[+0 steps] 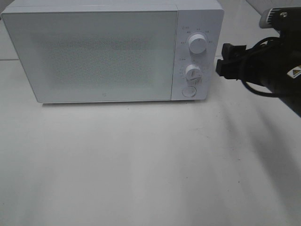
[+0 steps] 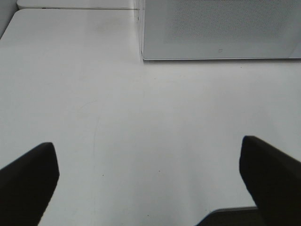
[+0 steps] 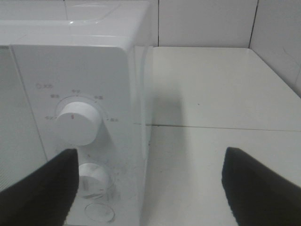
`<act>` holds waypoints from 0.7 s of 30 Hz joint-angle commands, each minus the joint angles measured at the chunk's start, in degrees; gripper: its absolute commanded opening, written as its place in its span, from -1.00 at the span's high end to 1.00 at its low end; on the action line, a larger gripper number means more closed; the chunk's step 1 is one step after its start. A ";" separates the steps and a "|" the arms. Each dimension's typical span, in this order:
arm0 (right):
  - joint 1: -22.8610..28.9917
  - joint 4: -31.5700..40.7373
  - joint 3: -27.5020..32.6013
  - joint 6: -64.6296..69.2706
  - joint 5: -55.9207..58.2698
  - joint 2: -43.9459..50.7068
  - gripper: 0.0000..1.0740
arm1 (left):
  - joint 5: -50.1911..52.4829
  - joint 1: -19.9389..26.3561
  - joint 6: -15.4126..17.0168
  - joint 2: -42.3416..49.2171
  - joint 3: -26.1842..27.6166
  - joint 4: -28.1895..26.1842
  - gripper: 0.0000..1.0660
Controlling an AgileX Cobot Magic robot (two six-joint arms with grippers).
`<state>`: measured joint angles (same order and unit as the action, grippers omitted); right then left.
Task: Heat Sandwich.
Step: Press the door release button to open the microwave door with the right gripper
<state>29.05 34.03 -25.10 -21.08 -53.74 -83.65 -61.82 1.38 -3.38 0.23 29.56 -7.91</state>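
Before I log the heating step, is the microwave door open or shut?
Shut. The microwave door sits flush against the control panel, no gap along its edge.

Nothing here reads clearly. Small grey print rings the upper knob [image 3: 77,123] of the microwave [image 1: 94,52], just beside the right fingers [image 3: 42,188], but it is too blurred to make out. The print around the lower knob [image 1: 193,72] is just as blurred. A tiny mark [image 1: 104,93] low on the microwave's front is unreadable. Behind the fingers, a triangle sticker [image 1: 295,73] on the arm [image 1: 277,66] shows no legible wording.
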 commanded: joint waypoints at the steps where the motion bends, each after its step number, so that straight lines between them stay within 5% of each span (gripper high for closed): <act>1: 4.30 2.18 0.06 -0.69 -4.76 -2.92 -0.42 | 0.29 0.11 0.34 0.86 0.00 -0.23 -0.83; 21: 16.44 15.36 0.06 -0.06 -11.75 -10.71 -0.42 | 0.29 0.11 0.34 0.86 0.00 -0.23 -0.83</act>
<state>44.98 48.64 -25.21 -21.03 -64.97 -94.42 -61.82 1.38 -3.38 0.23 29.56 -7.91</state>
